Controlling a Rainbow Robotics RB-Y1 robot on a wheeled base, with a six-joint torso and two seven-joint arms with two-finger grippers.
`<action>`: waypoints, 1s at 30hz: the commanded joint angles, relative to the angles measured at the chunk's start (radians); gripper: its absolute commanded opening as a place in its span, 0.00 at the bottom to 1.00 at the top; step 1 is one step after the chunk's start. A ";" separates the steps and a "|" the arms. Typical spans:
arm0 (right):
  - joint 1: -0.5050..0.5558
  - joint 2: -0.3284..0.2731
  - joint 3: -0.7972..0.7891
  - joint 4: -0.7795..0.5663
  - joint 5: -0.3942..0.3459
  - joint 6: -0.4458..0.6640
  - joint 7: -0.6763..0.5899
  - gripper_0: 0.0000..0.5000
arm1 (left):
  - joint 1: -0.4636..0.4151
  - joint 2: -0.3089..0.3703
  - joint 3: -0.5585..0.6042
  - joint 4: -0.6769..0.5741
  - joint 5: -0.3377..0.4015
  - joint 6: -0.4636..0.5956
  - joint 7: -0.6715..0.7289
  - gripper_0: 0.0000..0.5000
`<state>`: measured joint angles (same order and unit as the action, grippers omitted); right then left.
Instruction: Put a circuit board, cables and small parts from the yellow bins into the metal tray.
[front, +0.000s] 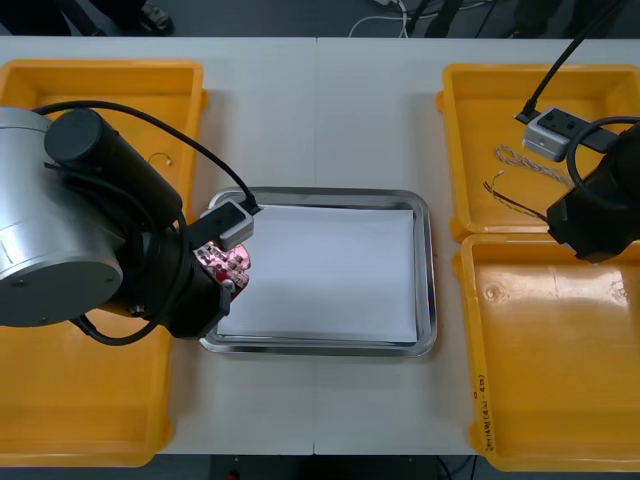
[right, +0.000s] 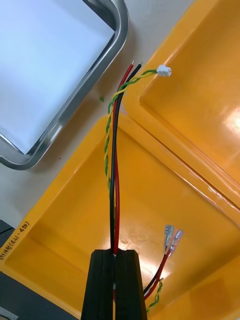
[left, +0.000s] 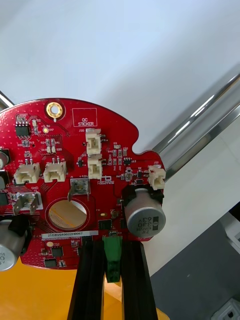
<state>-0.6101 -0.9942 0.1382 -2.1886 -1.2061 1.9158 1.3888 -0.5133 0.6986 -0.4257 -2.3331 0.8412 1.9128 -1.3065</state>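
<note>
My left gripper (left: 112, 265) is shut on the edge of a round red circuit board (left: 75, 180), held over the left rim of the metal tray (left: 200, 135). In the front view the board (front: 225, 262) shows just below the left wrist, at the white-lined tray's (front: 425, 270) left side. My right gripper (right: 116, 260) is shut on a bundle of cables (right: 114, 165): red, black and a twisted yellow-green pair with a white plug. It hangs above the near right yellow bin (right: 65, 220). In the front view the right arm (front: 595, 215) sits over the seam between the two right bins.
The far right bin (front: 480, 120) holds a twisted whitish cable (front: 530, 165), a thin wire (front: 515, 200) and a grey box (front: 553, 130) on a black lead. The near right bin (front: 560, 400) and both left bins (front: 90, 420) flank the tray.
</note>
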 joint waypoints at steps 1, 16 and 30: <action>-0.048 0.020 0.035 -0.043 0.016 0.002 0.033 0.00 | -0.060 -0.042 -0.059 0.044 -0.034 -0.031 0.096 0.00; -0.063 0.051 0.077 -0.071 0.017 0.002 0.035 0.00 | -0.088 -0.094 -0.203 0.135 -0.162 -0.106 0.105 0.00; -0.062 0.066 0.080 -0.071 0.023 0.004 0.035 0.00 | -0.086 -0.082 -0.308 0.175 -0.232 -0.170 0.138 0.00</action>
<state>-0.6371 -0.9474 0.2062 -2.2364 -1.1867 1.9158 1.3889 -0.5661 0.6208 -0.7109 -2.1547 0.6242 1.7598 -1.2953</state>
